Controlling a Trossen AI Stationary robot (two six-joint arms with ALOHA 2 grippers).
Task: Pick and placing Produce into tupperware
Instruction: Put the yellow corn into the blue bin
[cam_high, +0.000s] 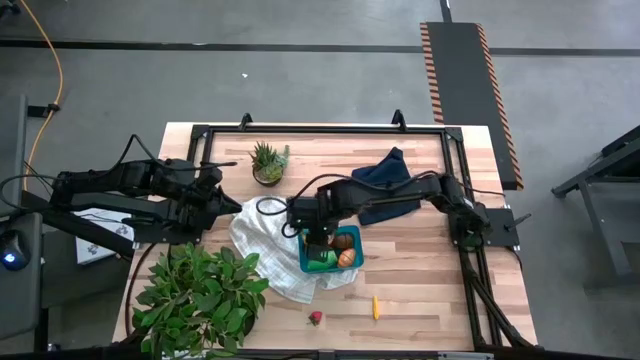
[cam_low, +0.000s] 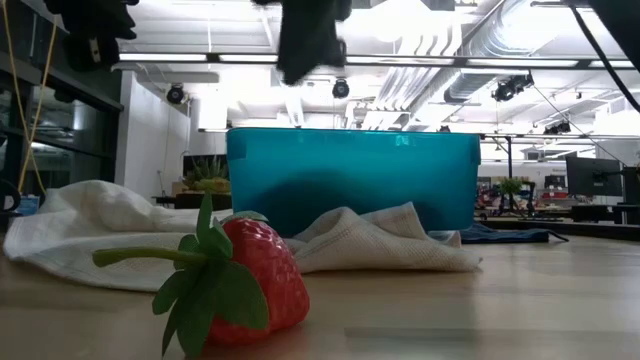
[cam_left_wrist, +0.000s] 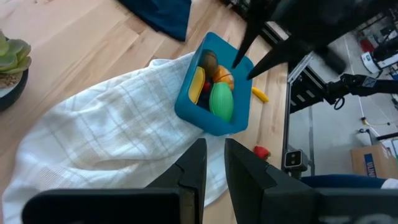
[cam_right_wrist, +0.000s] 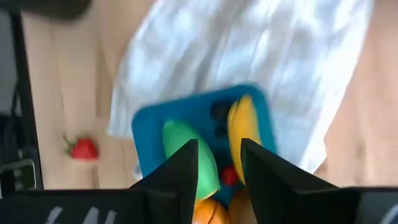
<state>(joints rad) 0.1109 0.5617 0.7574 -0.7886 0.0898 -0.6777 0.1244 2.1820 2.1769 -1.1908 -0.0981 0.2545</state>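
Note:
The teal tupperware (cam_high: 332, 262) stands on a white cloth (cam_high: 265, 245). In it lie a yellow banana (cam_left_wrist: 198, 84), a green fruit (cam_left_wrist: 222, 101), a brown round one (cam_left_wrist: 210, 60), an orange wedge (cam_left_wrist: 224, 78) and dark berries (cam_right_wrist: 219, 115). My right gripper (cam_left_wrist: 242, 70) hangs open just above the box's far end, pointing steeply down, with nothing between its fingers. A red strawberry (cam_high: 316, 318) and a small yellow item (cam_high: 376, 306) lie on the bare wood near the front edge. My left gripper (cam_left_wrist: 214, 162) waits shut over the table's left side, clear of the cloth.
A potted succulent (cam_high: 267, 163) stands at the far side, a dark navy cloth (cam_high: 390, 180) lies at the far right under the right arm, and a big leafy plant (cam_high: 200, 290) fills the near left corner. Bare wood shows right of the box.

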